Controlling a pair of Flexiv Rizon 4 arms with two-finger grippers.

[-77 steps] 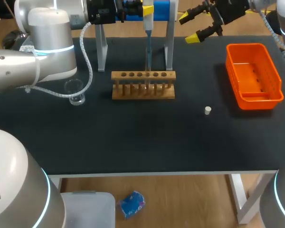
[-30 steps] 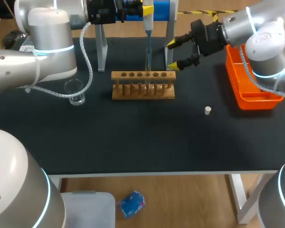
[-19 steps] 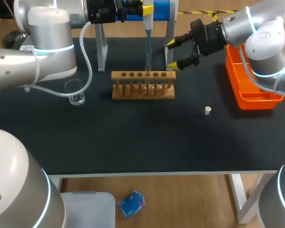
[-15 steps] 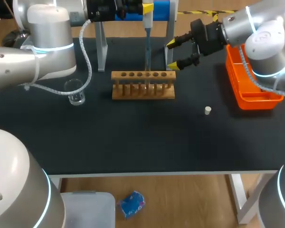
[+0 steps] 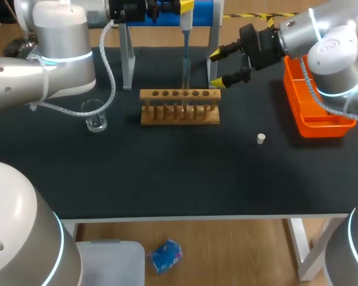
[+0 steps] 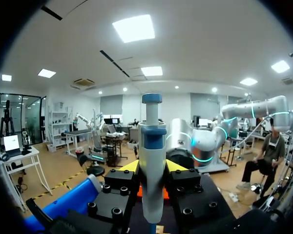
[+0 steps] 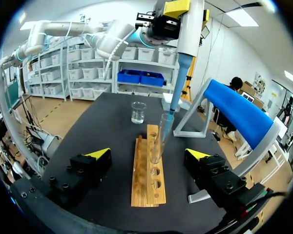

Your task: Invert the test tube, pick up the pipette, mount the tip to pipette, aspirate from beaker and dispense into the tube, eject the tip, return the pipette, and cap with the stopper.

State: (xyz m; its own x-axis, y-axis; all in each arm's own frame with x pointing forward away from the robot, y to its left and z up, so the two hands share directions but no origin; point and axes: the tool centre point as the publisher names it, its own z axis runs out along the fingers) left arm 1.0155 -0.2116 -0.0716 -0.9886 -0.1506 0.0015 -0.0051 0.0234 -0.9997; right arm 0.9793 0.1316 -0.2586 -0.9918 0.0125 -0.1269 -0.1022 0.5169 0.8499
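On the black bench (image 5: 167, 173) a glass beaker (image 5: 95, 116) is standing at the left, well apart from the wooden rack (image 5: 179, 107). The left claw (image 5: 185, 7) is gripping the pipette (image 6: 152, 156) by its body and holding it upright above the rack, its tip reaching down to the mouth of the test tube (image 7: 157, 141) standing in the rack. The right claw (image 5: 216, 67) is hovering by the rack's right end, fingers spread wide and holding nothing. A small white stopper (image 5: 261, 139) is lying farther right, near an orange bin (image 5: 318, 95)
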